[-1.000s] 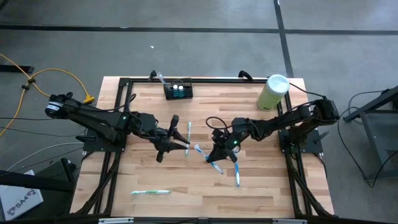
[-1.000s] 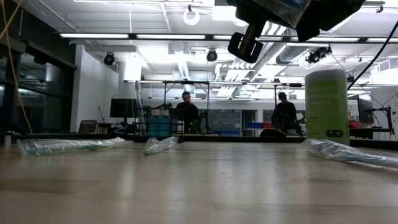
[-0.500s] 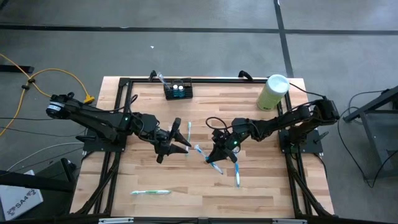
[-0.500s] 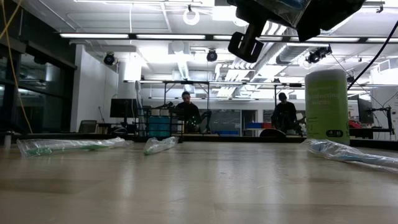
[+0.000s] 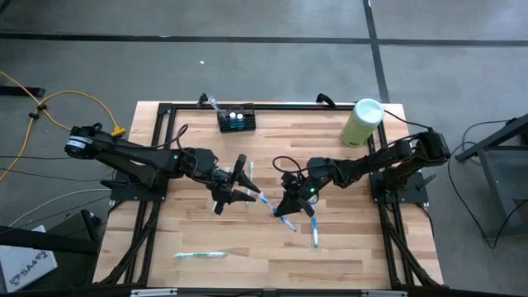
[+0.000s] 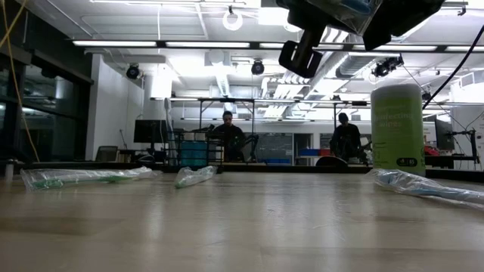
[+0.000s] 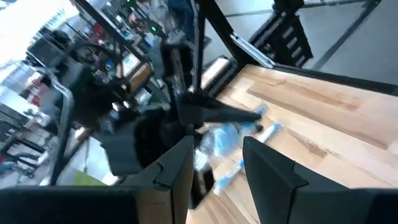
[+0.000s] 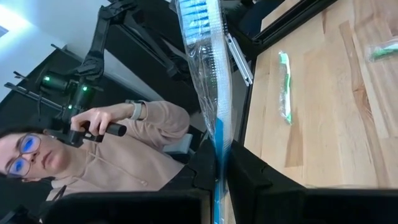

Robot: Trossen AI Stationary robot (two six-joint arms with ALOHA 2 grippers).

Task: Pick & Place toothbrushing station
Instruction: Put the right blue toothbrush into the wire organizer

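Note:
The toothbrushing station (image 5: 236, 120), a small black slotted holder, stands near the table's far edge. My right gripper (image 5: 289, 204) is mid-table, shut on a blue toothbrush in a clear wrapper (image 8: 210, 81). My left gripper (image 5: 245, 183) is open just to the left of it, its fingers pointing at the right gripper; the held toothbrush also shows between them in the left wrist view (image 7: 224, 140). A pale toothbrush (image 5: 250, 170) lies on the table partly under the left gripper. My right gripper pinches the wrapped toothbrush by its blue handle (image 8: 217, 146) between its two fingers. The brush runs on straight past the fingertips, with its bristle head (image 8: 194, 14) at the far free end. It is lifted clear of the table.
A pale green cylinder with a white lid (image 5: 362, 122) stands at the far right. A wrapped green toothbrush (image 5: 198, 255) lies near the front edge and a blue one (image 5: 314, 233) right of centre. A person with a hand controller (image 8: 106, 146) stands beyond the table.
My left gripper has moved toward the table's right edge, closer to the right gripper and its held toothbrush, and now covers part of the pale toothbrush on the table. My right gripper has kept still.

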